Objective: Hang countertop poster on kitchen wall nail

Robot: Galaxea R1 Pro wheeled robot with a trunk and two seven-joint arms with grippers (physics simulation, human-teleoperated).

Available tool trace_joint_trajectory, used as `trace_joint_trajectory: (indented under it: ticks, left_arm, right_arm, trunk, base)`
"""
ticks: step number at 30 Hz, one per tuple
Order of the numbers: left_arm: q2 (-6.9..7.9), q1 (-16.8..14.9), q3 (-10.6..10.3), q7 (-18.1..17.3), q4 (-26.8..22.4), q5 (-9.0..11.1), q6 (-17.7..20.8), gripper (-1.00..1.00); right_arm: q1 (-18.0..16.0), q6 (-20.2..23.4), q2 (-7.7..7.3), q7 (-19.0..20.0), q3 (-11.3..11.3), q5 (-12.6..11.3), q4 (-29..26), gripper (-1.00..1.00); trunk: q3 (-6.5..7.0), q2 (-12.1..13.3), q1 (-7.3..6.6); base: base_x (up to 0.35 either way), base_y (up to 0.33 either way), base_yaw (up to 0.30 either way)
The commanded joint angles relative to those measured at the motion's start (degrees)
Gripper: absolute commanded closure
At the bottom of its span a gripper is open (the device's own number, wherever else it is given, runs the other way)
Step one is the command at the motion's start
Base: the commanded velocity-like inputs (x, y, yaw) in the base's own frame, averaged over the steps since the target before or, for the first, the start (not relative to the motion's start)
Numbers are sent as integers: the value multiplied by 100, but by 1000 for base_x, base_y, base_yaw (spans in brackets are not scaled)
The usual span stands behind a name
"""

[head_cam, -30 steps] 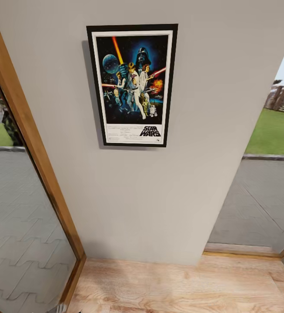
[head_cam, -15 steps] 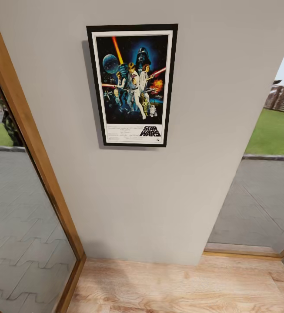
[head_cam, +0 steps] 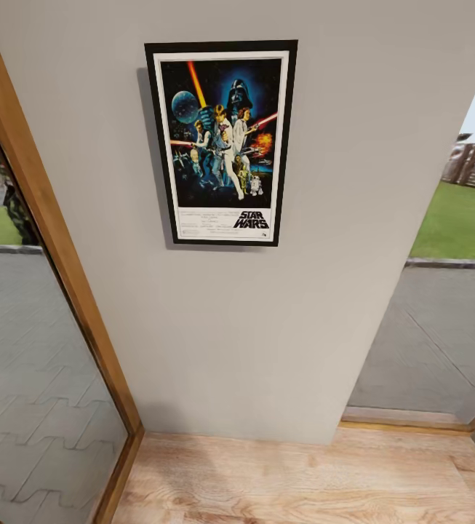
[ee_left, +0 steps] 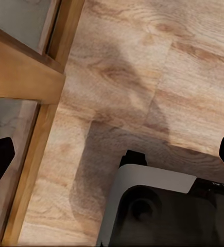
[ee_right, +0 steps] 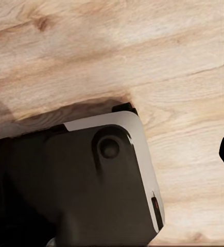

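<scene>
Nothing moved since earlier frames; poster (head_cam: 221, 143) hangs unchanged.

Head cam faces a grey wall (head_cam: 266, 349) close up, tilted down to the wood floor (head_cam: 302, 480). Both wrist cams look down, near the same floor (ee_left: 142, 62) (ee_right: 117, 46) and the robot base (ee_left: 158, 211) (ee_right: 75, 185).

Grey wall (head_cam: 266, 320), plain, between two glazed openings. Wooden door frame (head_cam: 55, 247) at its left edge. Light wood plank floor (head_cam: 302, 480) below; lawn (head_cam: 459, 222) and grey paving (head_cam: 433, 342) outside.
</scene>
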Motion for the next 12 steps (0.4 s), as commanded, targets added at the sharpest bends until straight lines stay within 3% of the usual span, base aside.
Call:
trace_joint_trajectory:
  ticks: [1,12]
  left_arm:
    - [-5,-4,-46,-1,7,48,-16,-100]
    - [-12,-4,-37,4,17,41,-18,-100]
  right_arm:
    - [-6,-6,14,34,-22,-32,14,-100]
    - [-6,-6,91,-3,-30,-38,22,-100]
  trunk:
    - [-12,-12,3]
    - [-12,-12,3]
  base:
    - [0,0,0]
    - [0,0,0]
